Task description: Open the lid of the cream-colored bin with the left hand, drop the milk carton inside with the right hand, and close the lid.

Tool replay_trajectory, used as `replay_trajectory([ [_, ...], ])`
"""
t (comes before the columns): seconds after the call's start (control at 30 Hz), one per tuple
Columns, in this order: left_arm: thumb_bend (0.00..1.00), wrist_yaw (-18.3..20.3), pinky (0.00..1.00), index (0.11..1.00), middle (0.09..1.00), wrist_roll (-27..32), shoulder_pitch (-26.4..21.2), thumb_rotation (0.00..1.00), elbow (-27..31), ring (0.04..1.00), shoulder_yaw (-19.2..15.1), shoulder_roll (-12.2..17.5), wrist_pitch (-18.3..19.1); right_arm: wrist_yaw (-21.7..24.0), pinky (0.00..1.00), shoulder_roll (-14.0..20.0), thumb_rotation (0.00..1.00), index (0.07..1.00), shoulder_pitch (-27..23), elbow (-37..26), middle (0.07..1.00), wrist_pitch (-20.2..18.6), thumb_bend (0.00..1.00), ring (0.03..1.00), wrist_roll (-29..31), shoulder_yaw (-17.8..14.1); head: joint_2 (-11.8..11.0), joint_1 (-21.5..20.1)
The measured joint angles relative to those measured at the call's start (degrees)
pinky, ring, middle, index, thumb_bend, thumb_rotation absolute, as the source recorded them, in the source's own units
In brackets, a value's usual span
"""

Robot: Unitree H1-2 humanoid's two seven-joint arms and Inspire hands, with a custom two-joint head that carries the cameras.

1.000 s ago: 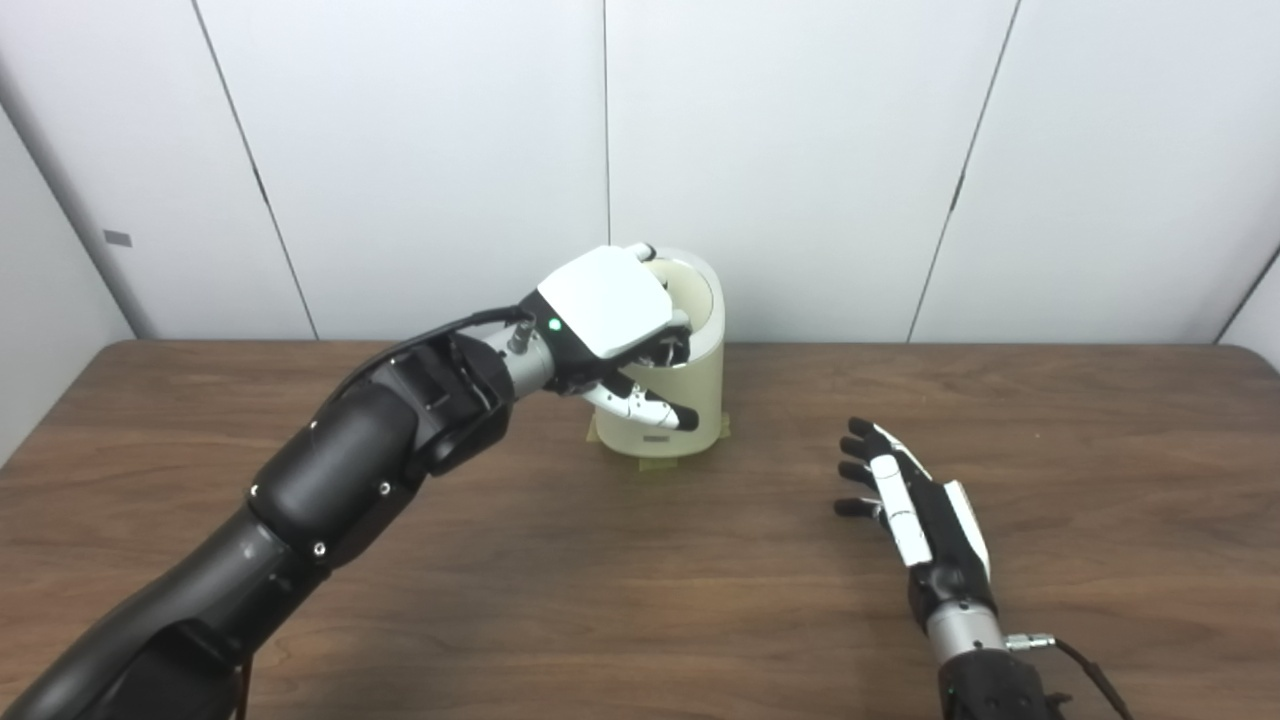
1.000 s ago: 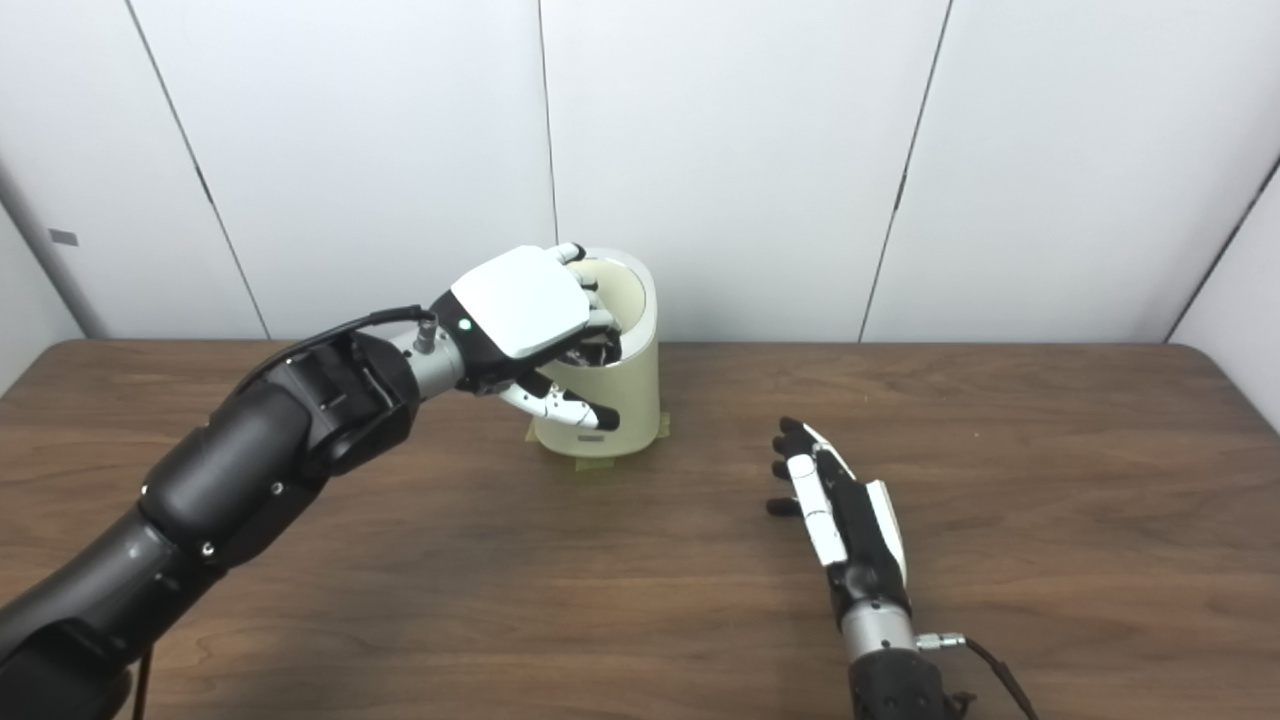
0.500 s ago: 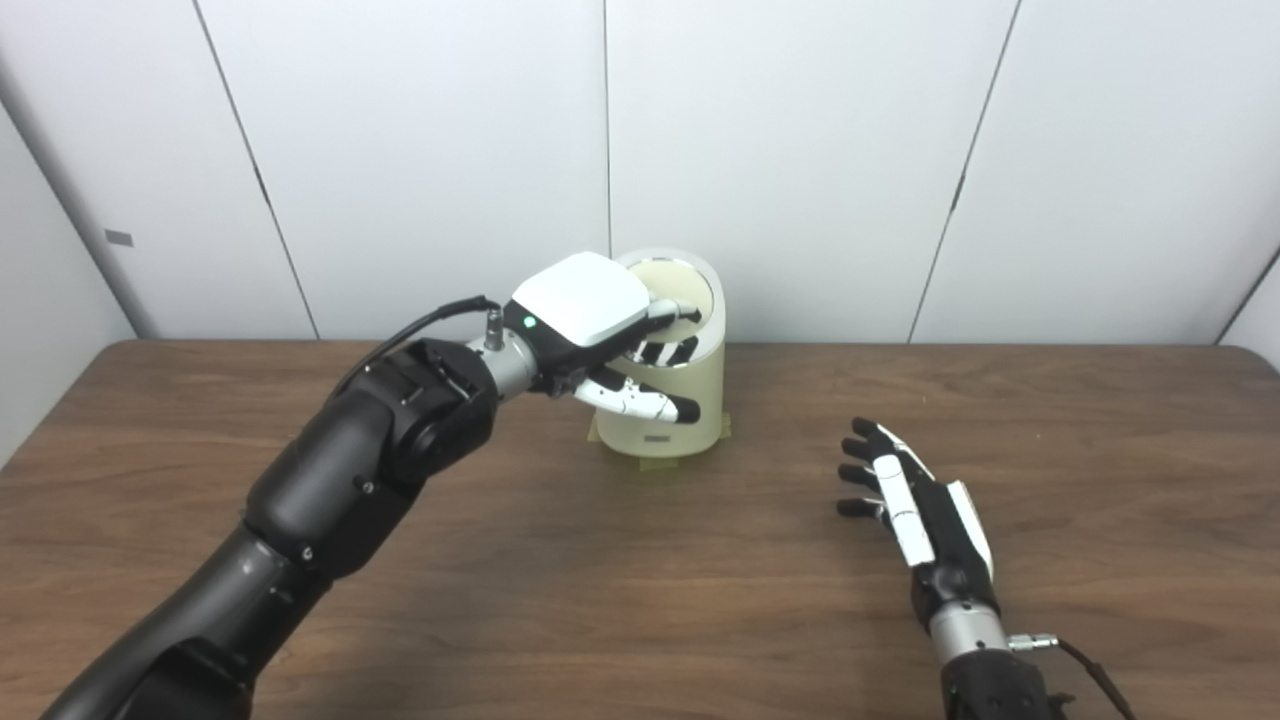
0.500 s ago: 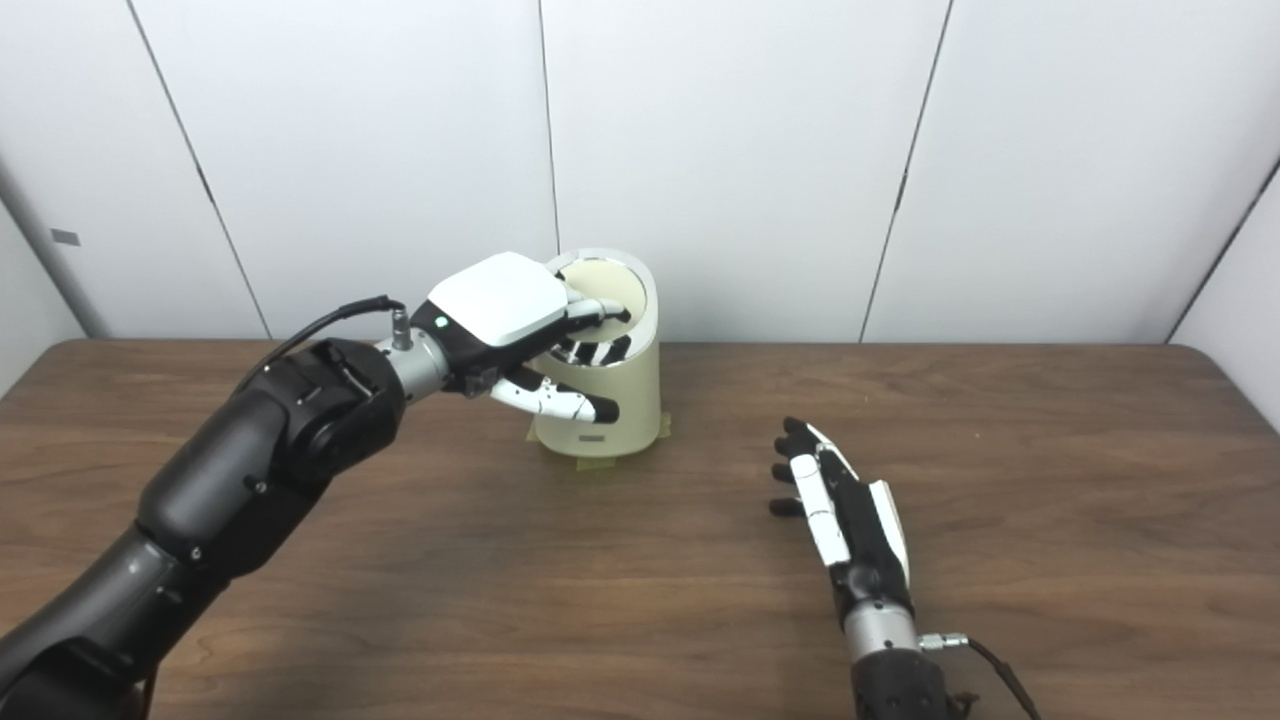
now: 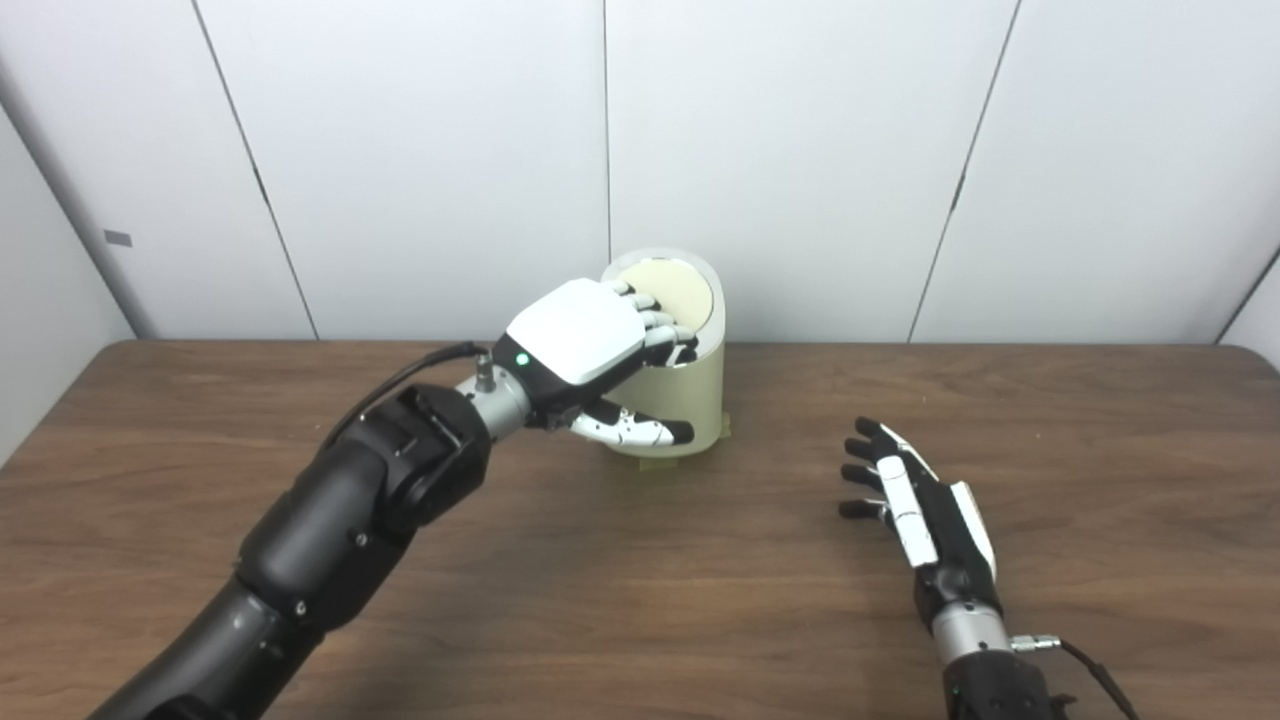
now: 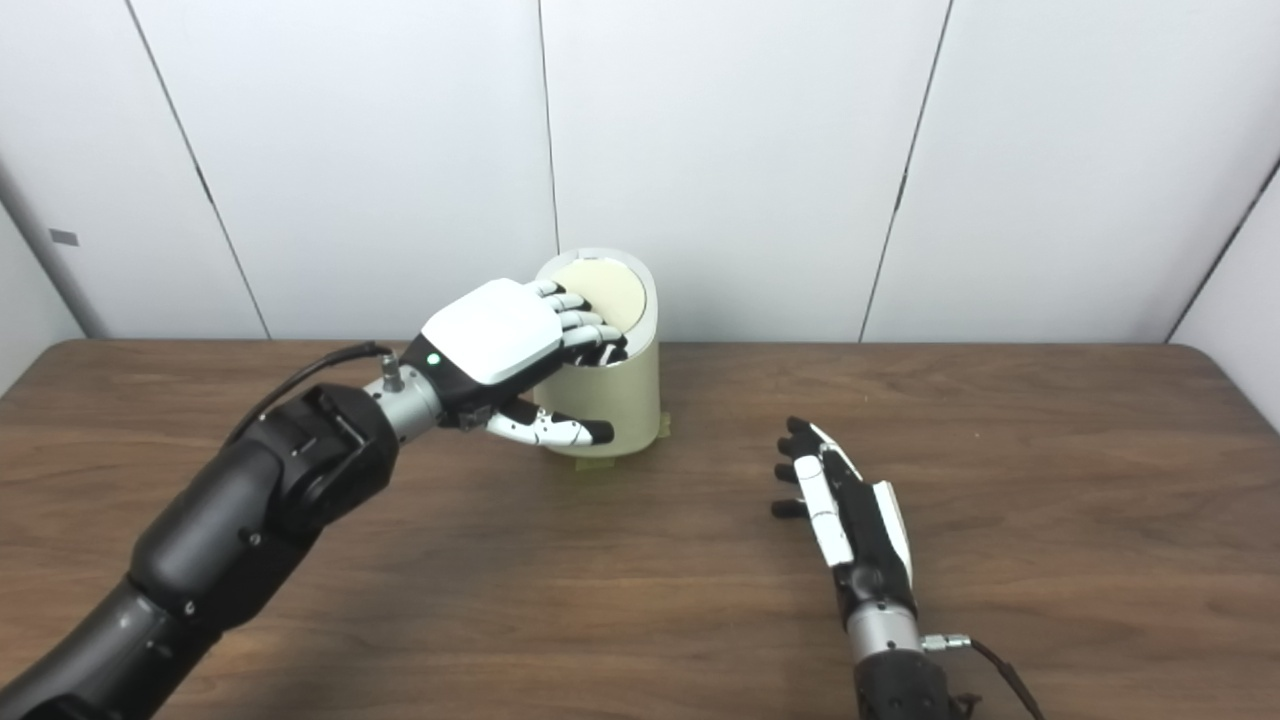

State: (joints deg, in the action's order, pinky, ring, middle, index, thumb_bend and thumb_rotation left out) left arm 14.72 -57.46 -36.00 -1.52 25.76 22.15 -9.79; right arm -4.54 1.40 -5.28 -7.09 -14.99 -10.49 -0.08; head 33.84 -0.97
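The cream-colored bin (image 5: 698, 392) stands at the back middle of the table, its round lid (image 5: 682, 284) lying flat in the silver rim. My left hand (image 5: 578, 346) is against the bin's front left, fingers spread on the lid's near edge and thumb across the bin's front wall. It grips nothing. My right hand (image 5: 915, 495) hovers over the table to the bin's right, open, fingers stretched out and empty. No milk carton is visible in either view.
The brown wooden table (image 5: 620, 590) ends at a white panelled wall (image 5: 800, 150) just behind the bin. Yellowish tape (image 5: 655, 463) marks the bin's foot.
The lid has gone from tilted up to flat in the rim. My left hand has turned a little nearly in place, fingers now on the lid's near edge. The right hand stayed put.
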Motion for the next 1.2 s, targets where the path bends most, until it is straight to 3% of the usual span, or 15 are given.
replay_trajectory([
  [0.1,0.43,-3.2,0.93,0.903,0.894,-1.3,2.3,0.99,3.3,0.935,-2.9,-1.6,1.5,0.0,0.62,0.0,1.0,0.856,-0.1,0.3,0.829,0.3,0.5,0.791,0.3,-0.2,-0.1,0.2],
  [0.2,0.41,-3.6,0.92,0.907,0.903,0.3,3.3,1.0,6.6,0.951,-7.4,-3.5,4.2,0.0,0.63,-0.1,1.0,0.856,-0.1,0.6,0.834,0.7,0.5,0.796,0.5,-0.4,-0.2,0.1],
  [0.33,0.37,-3.1,0.88,0.916,0.923,7.5,6.8,1.0,11.2,0.937,-13.7,-6.1,9.2,0.0,0.64,-0.3,1.0,0.846,-0.3,0.9,0.827,1.0,0.5,0.792,1.2,-0.7,-0.1,0.2],
  [0.5,0.36,-3.2,0.87,0.917,0.948,19.6,17.5,0.98,14.5,0.956,-19.9,-11.1,14.5,0.1,0.65,-0.6,1.0,0.836,-0.3,1.1,0.816,2.8,0.51,0.789,4.1,-1.7,-0.3,0.4],
  [0.6,0.33,-3.2,0.89,0.924,0.964,25.4,22.8,1.0,15.9,0.962,-21.6,-14.3,17.9,0.3,0.67,-0.9,1.0,0.838,-0.3,1.3,0.817,5.1,0.52,0.795,6.3,-2.0,0.0,0.4],
  [0.83,0.44,-6.0,0.98,0.966,0.976,36.3,29.8,1.0,17.9,0.984,-26.2,-20.2,20.8,1.5,0.7,-1.7,0.97,0.872,-0.2,1.4,0.857,10.0,0.6,0.835,10.6,-2.3,0.5,0.4],
  [1.0,0.45,-7.3,1.0,0.992,0.975,43.3,33.3,1.0,17.9,0.999,-28.0,-21.4,21.0,2.8,0.76,-1.1,0.98,0.915,0.2,0.8,0.899,10.4,0.65,0.881,12.5,-2.3,0.9,0.4],
  [1.2,0.38,-7.4,1.0,1.0,0.988,54.6,35.5,1.0,17.5,1.0,-30.8,-21.8,20.8,2.9,0.85,-1.1,0.96,0.923,0.5,-0.2,0.943,10.4,0.67,0.933,13.3,-2.3,0.9,1.0],
])
